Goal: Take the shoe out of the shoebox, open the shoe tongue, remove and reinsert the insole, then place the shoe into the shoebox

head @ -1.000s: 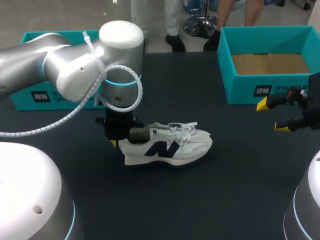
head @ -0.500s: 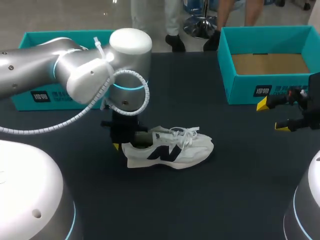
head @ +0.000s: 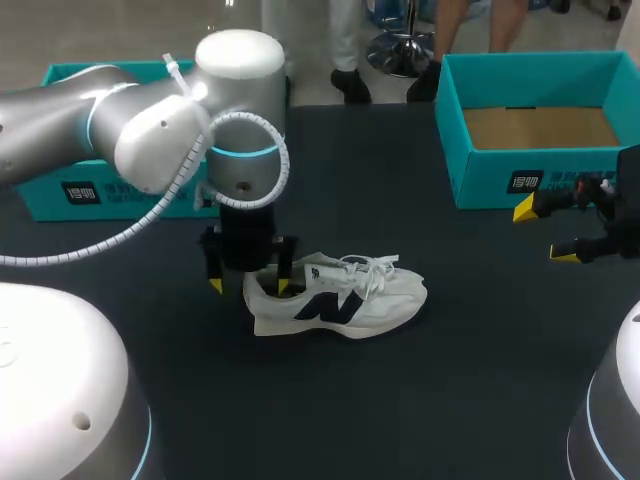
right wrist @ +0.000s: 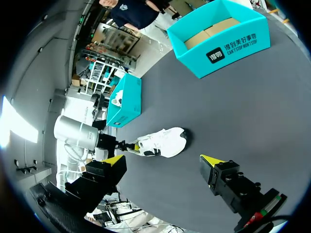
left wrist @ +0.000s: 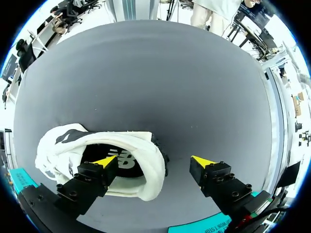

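The left gripper (head: 248, 284) has just let go. Half a second ago its yellow tips sat close together at the heel of the white lace-up sneaker with the dark side logo (head: 340, 295). Now its fingers stand wide apart, straddling the heel wall. In the left wrist view one tip hangs over the shoe's mouth, above the dark insole (left wrist: 124, 160), and the other is over bare worktop (head: 330, 400) behind the heel. Neither finger clearly touches the shoe. The wrist has also drawn back a little towards its own side.

The sneaker has not shifted in that half second. It lies on its sole near the middle of the worktop, toe towards the open teal cardboard shoebox (head: 520, 182), well apart from it and outside it.

The right gripper (head: 545, 232) has not moved, hanging beside the shoebox with its fingers apart and nothing between them.

I judge the shoe-out step done and the heel grip dropped so the arm can regrasp (probably for the tongue or the insole, which looks seated). The return to the box is not yet begun.
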